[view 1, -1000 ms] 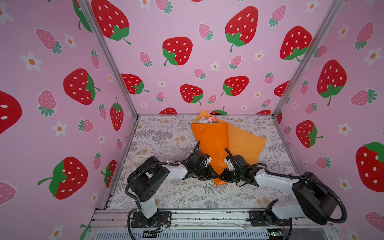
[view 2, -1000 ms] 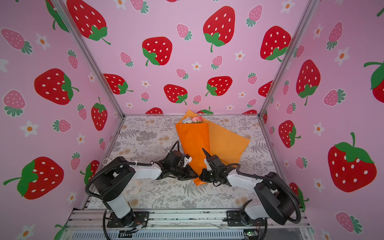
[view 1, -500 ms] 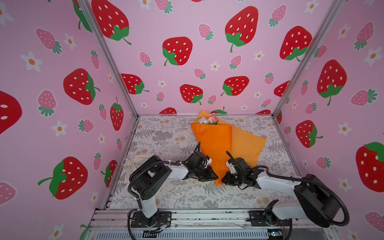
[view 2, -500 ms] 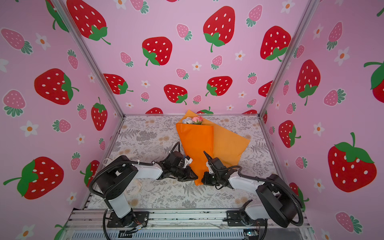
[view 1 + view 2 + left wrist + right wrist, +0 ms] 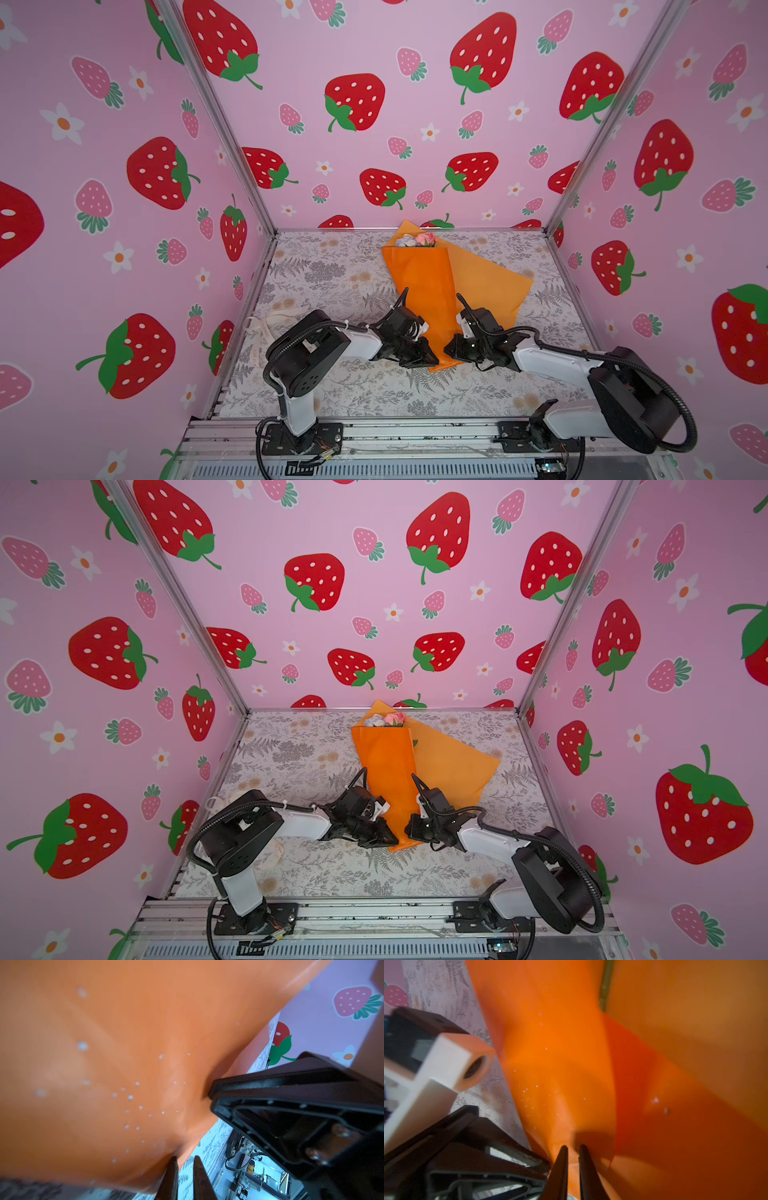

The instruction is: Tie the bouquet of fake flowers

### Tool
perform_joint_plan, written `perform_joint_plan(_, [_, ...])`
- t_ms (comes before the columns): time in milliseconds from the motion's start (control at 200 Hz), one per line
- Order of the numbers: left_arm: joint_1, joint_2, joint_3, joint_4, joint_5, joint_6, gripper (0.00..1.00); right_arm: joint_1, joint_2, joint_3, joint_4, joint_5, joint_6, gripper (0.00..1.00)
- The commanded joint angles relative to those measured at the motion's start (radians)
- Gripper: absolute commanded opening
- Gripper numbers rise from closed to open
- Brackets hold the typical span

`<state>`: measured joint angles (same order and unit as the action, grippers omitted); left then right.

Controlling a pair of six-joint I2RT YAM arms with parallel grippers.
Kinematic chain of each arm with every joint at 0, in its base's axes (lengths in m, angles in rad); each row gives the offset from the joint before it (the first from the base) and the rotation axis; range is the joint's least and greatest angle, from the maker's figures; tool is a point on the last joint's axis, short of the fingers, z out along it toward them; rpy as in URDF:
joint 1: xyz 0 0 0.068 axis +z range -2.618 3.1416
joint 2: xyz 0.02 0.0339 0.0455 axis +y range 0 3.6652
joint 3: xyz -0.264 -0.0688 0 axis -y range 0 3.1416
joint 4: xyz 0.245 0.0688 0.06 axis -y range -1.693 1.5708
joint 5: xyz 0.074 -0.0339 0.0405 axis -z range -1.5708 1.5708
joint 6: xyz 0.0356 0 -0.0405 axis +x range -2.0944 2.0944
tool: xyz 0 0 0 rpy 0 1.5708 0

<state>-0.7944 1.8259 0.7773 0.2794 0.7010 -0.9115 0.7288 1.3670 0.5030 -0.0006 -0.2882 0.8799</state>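
The bouquet of fake flowers lies on the table in orange wrapping paper, with white and pink roses at its far end. My left gripper meets the wrap's near tip from the left. In the left wrist view its jaws stand slightly open; tablecloth shows through the gap and the paper edge touches one fingertip. My right gripper meets the tip from the right. Its jaws are a narrow gap apart with orange paper in it; whether they pinch it is unclear.
A cream ribbon lies by the table's left edge, behind the left arm. A wide paper flap spreads to the right of the bouquet. Strawberry-patterned walls close in three sides. A metal rail runs along the front.
Both grippers have stayed by the bouquet's near tip and still face each other closely. The right arm has barely moved.
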Motion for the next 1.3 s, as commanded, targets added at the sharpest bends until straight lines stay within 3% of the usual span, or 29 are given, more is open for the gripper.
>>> perform_joint_plan(0, [-0.005, 0.000, 0.040, -0.019, 0.018, 0.009, 0.18, -0.006, -0.001, -0.039, 0.005, 0.024, 0.024, 0.15])
perform_joint_plan(280, [-0.005, 0.025, 0.168, -0.107, 0.009, 0.034, 0.22, -0.058, -0.113, -0.005, -0.048, 0.007, -0.006, 0.20])
perform_joint_plan(520, [-0.025, 0.104, 0.262, -0.125, 0.015, 0.024, 0.22, -0.308, -0.252, -0.049, -0.175, -0.041, -0.112, 0.28])
perform_joint_plan(810, [-0.057, 0.217, 0.349, -0.117, 0.041, -0.004, 0.22, -0.584, -0.306, -0.096, -0.264, -0.092, -0.218, 0.38])
perform_joint_plan(1041, [-0.062, 0.250, 0.387, -0.149, 0.043, 0.005, 0.22, -0.753, -0.261, -0.110, -0.245, -0.147, -0.292, 0.45])
perform_joint_plan(1296, [-0.062, 0.296, 0.387, -0.154, 0.047, -0.004, 0.20, -0.878, -0.177, -0.124, -0.074, -0.204, -0.277, 0.50])
